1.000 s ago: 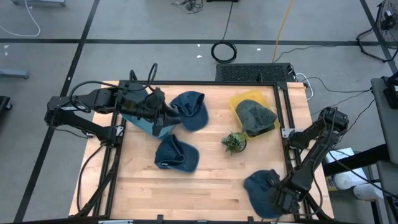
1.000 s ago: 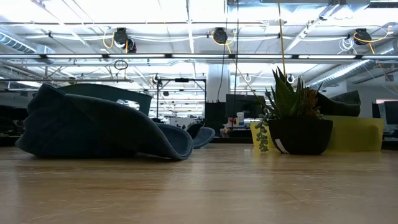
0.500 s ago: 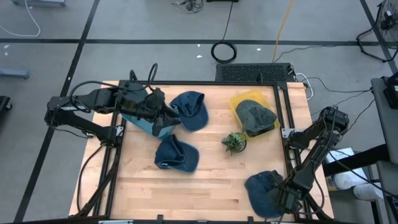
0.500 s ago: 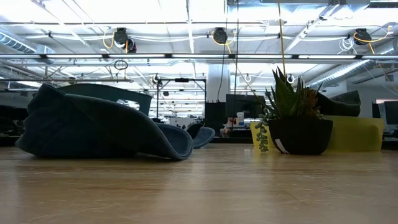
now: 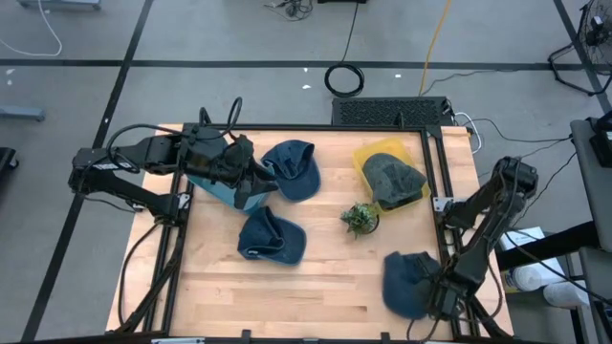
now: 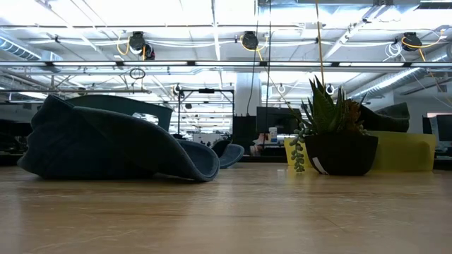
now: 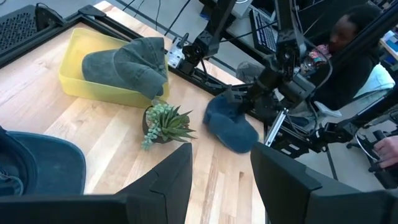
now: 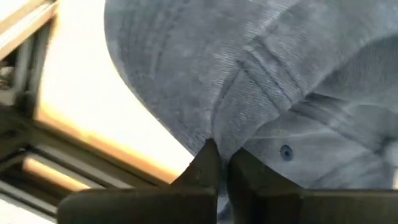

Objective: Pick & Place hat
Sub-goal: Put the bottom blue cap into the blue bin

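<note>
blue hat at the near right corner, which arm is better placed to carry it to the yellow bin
Right. The right gripper is shut on the blue hat, with the yellow bin on its side. The left gripper is open across the table.

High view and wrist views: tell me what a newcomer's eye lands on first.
Blue hats scattered over the wooden table stand out first, above all the blue hat at the near right corner, which the right gripper has pinched by its fabric. Next comes the yellow bin at the far right, holding a grey hat, with a small potted plant just in front of it.
</note>
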### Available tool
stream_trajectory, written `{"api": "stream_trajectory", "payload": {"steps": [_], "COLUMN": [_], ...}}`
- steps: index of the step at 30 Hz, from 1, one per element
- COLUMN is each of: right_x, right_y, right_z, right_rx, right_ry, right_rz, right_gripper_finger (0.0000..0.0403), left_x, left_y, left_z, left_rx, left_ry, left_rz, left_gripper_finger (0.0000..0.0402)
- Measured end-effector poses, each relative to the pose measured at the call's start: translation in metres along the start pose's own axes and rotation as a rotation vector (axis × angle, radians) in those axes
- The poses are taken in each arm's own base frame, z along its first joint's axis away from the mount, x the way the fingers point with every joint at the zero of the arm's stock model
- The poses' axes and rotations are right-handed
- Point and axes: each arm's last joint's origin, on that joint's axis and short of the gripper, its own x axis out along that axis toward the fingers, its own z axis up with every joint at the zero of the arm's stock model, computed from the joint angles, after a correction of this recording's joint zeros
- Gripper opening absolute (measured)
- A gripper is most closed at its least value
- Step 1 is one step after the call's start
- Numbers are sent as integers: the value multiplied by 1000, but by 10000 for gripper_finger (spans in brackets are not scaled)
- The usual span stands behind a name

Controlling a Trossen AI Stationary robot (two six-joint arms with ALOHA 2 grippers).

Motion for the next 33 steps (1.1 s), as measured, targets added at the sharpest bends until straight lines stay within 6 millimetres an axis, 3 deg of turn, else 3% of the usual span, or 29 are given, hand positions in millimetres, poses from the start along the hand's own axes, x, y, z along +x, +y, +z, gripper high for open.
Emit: {"api": "stream_trajectory", "payload": {"steps": [8, 18, 27, 33], "right_x": [-61, -123, -156, -166], "right_y": [-11, -21, -43, -59], "right_z": [1, 14, 24, 31], "right_rx": [67, 104, 218, 281], "right_ry": [-174, -299, -414, -500], "right_rz": [-1, -47, -157, -285], "right_gripper_finger": [1, 0, 0, 0], "left_x": [0, 0, 0, 0], "left_y": [0, 1, 1, 1], "left_z": [0, 1, 1, 2], "left_rx": [0, -35, -59, -60], "left_ry": [-3, -29, -35, -42], "left_rz": [4, 43, 50, 46], "left_gripper_finger": [170, 170, 170, 170]}}
